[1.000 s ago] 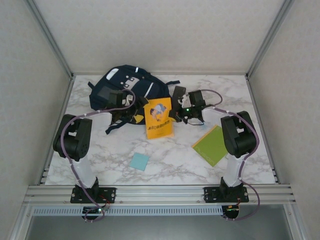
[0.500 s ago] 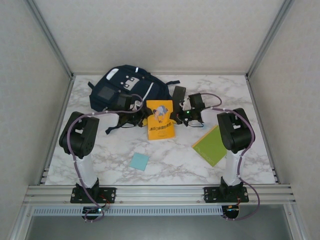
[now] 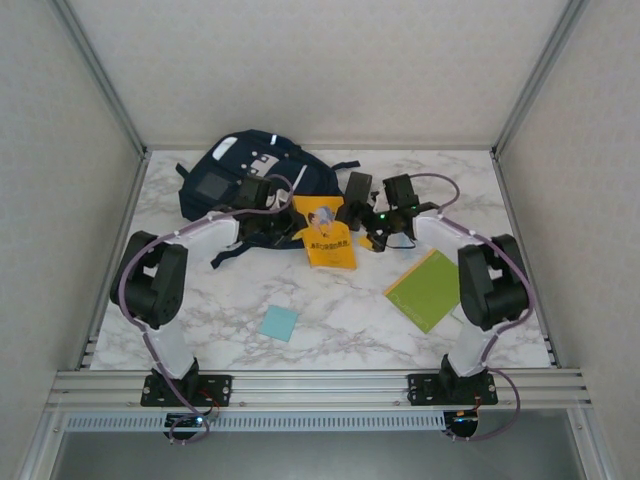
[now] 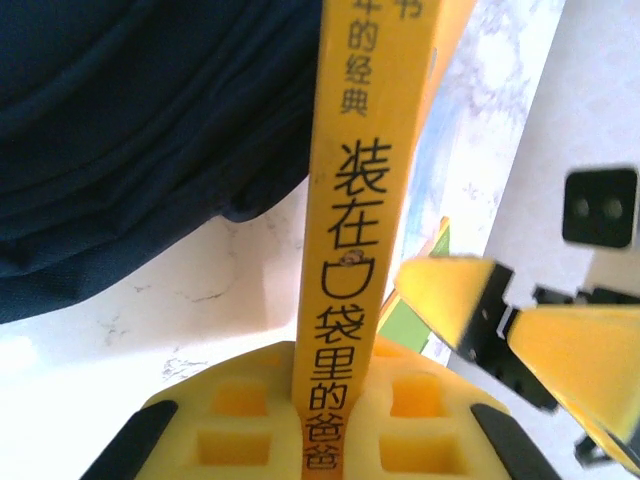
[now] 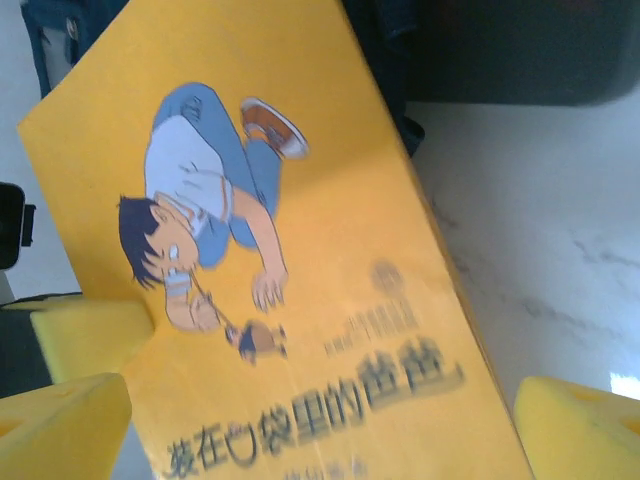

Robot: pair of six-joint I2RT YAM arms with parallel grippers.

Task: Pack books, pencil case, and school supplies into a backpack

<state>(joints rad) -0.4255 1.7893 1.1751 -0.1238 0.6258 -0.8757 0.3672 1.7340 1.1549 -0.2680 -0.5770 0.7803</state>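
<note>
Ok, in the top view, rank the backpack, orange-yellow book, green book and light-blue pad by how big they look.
1. backpack, clearly largest.
2-3. green book and orange-yellow book: close; the orange one is tilted up, so I won't rank them.
4. light-blue pad, smallest.

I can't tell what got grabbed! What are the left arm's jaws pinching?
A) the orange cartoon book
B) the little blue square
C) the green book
A: in the left wrist view the orange book is clamped by its spine in the jaws of the left gripper.
</note>
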